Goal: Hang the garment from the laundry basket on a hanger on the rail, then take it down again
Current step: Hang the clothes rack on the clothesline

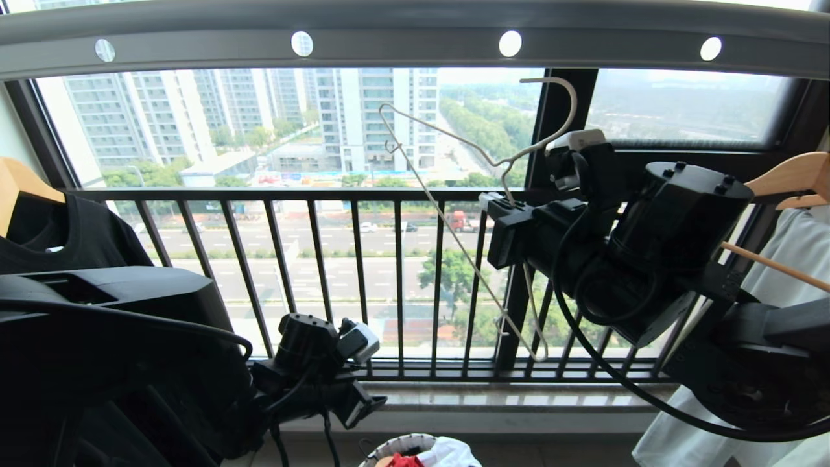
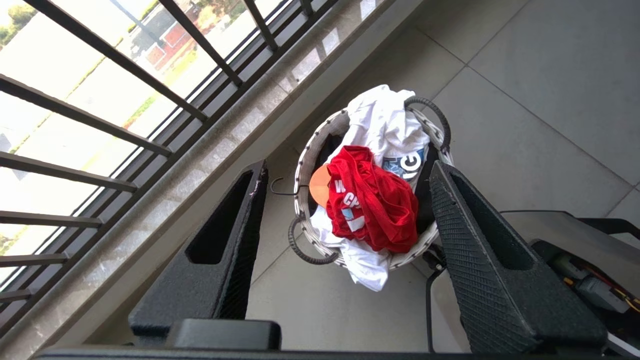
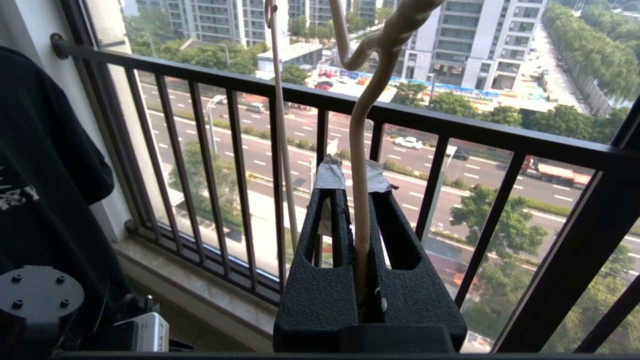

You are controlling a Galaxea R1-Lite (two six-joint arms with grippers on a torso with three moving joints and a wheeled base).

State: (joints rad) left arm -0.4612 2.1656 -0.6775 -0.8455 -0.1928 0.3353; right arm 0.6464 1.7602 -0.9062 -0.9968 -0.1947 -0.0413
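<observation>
The red garment (image 2: 372,200) lies crumpled on top of the laundry basket (image 2: 302,165) on the tiled floor. My left gripper (image 2: 348,169) hangs open above it, holding nothing, its fingers to either side of the basket. In the head view this gripper (image 1: 360,405) is low, over the basket (image 1: 392,447). My right gripper (image 3: 354,175) is shut on the neck of the off-white wire hanger (image 3: 361,125). It holds the hanger (image 1: 447,227) up and tilted before the window. The hook is just under the grey rail (image 1: 402,39) and is not hooked on it.
A white T-shirt with blue print (image 2: 385,125) fills the basket under the red one. A black shirt (image 1: 71,233) hangs at the left. A white garment (image 1: 797,259) hangs on a wooden hanger (image 1: 791,175) at the right. The black window railing (image 1: 324,194) stands close ahead.
</observation>
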